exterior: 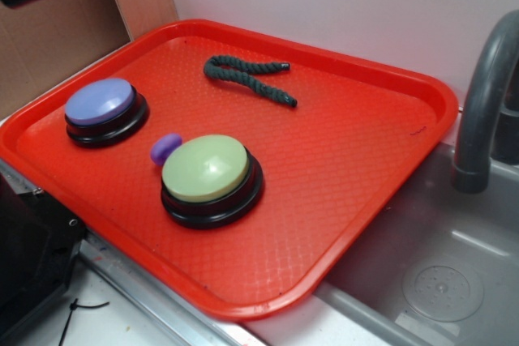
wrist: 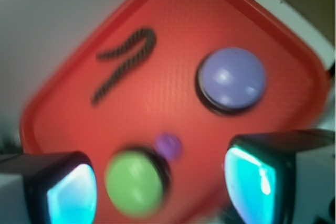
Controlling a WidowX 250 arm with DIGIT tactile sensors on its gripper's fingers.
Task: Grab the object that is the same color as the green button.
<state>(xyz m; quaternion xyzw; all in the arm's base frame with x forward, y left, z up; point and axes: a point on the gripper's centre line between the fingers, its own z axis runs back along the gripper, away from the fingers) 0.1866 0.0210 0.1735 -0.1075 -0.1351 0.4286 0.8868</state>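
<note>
My gripper [wrist: 157, 182] hung open and empty above the tray [exterior: 365, 192], the rope [exterior: 243, 79] lying at upper centre, apart from the green button [exterior: 207, 169].

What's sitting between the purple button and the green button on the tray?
A small purple blob, right beside the green button and apart from the purple button. The exterior view shows it best; otherwise bare tray.

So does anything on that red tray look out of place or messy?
Nothing looks spilled or broken. The dark green rope lies bent in a loose curl near the tray's far edge, and a small purple blob sits right beside the green button. Both buttons stand flat and upright.
</note>
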